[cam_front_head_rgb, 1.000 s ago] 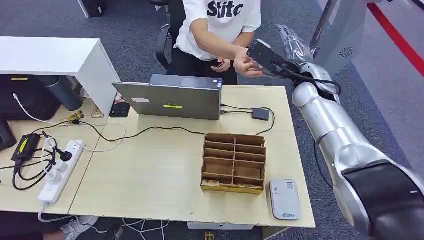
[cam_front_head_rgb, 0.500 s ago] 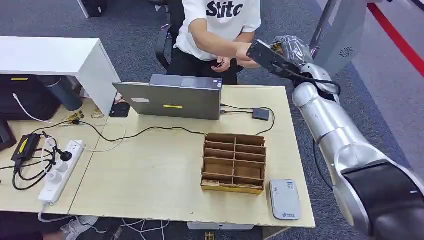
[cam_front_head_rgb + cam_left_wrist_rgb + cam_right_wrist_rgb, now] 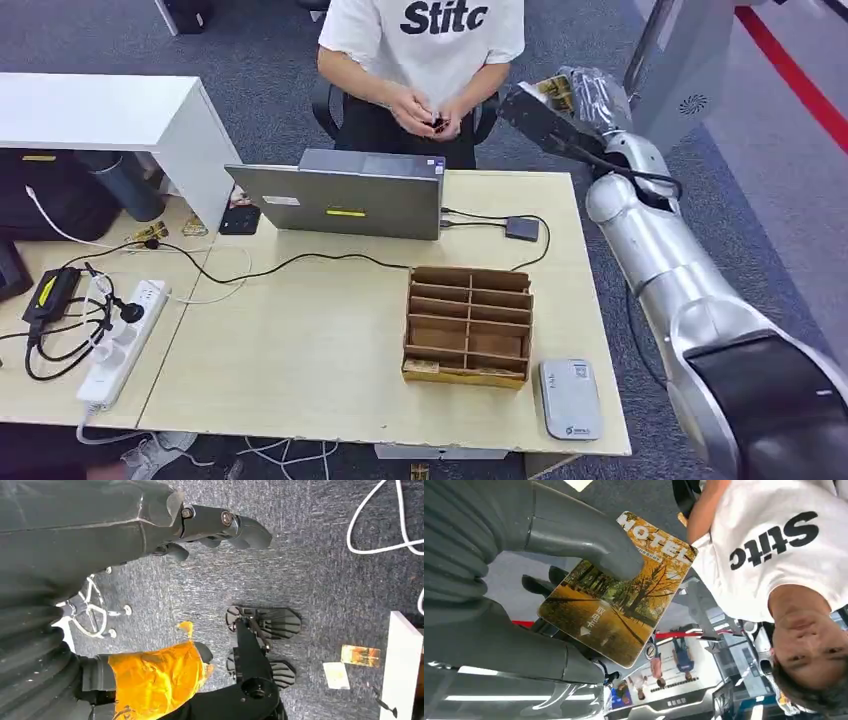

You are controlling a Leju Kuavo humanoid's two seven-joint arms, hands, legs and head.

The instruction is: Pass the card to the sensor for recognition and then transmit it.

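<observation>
The thick grey thumb (image 3: 589, 540) of the right hand (image 3: 572, 98) presses down on a card (image 3: 616, 587), and the darker fingers (image 3: 541, 582) are under it, so the hand is gripping the card. The card has yellow trees on it and the word HOTEL at one end. The hand is held up high, past the far right corner of the tabletop (image 3: 300, 340), near a person in a white shirt (image 3: 425, 45) who sits behind it. The person's two hands (image 3: 425, 110) are close together in front of the shirt, holding something small, well apart from the robot's hand. On the tabletop, a grey sensor (image 3: 570, 398) lies flat near the front right corner, just beside a brown cardboard box (image 3: 468, 326) with many little slots. A grey laptop (image 3: 345, 193) sits at the back, with a black wire running from it. A white power strip (image 3: 120, 342) lies on the left side with wires plugged in. The left hand (image 3: 210, 527) hangs down over the grey carpet (image 3: 325, 580), its fingers curled a little and apart, with nothing in them.
</observation>
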